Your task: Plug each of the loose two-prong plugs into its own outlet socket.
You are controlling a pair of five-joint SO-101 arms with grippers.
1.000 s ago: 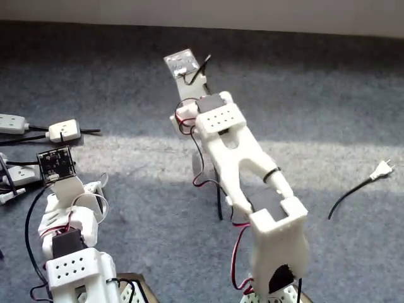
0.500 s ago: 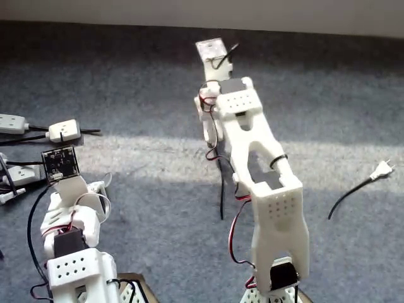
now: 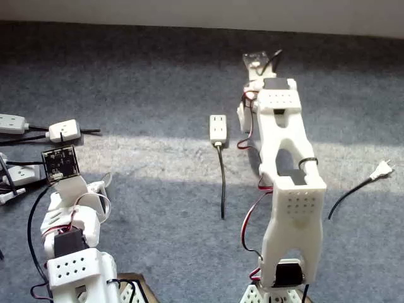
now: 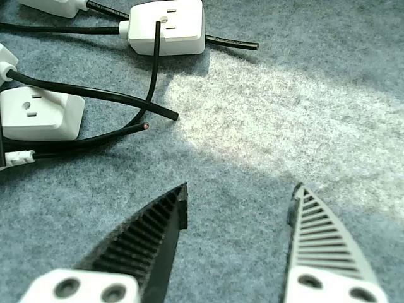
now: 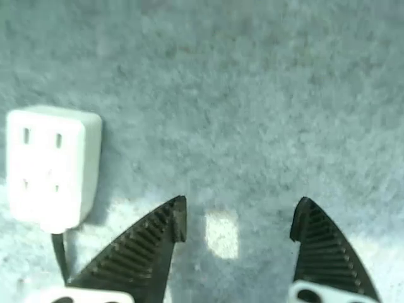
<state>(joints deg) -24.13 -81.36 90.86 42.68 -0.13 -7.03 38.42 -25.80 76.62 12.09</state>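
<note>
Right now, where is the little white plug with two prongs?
In the high view, the plug lies on the carpet near the right edge, beyond the right arm, its black cord trailing toward the arm.

A grey-blue carpet (image 3: 126,82) with a short, speckled pile spreads across the whole scene. A pale strip (image 3: 126,11), wall or skirting, runs along the carpet's far edge. A band of sunlight (image 3: 145,154) crosses the carpet's middle from side to side, and the carpet is dimmer both beyond it and nearer than it. At the carpet's near edge sits a small brown patch (image 3: 142,285), too little showing to tell what it is
</note>
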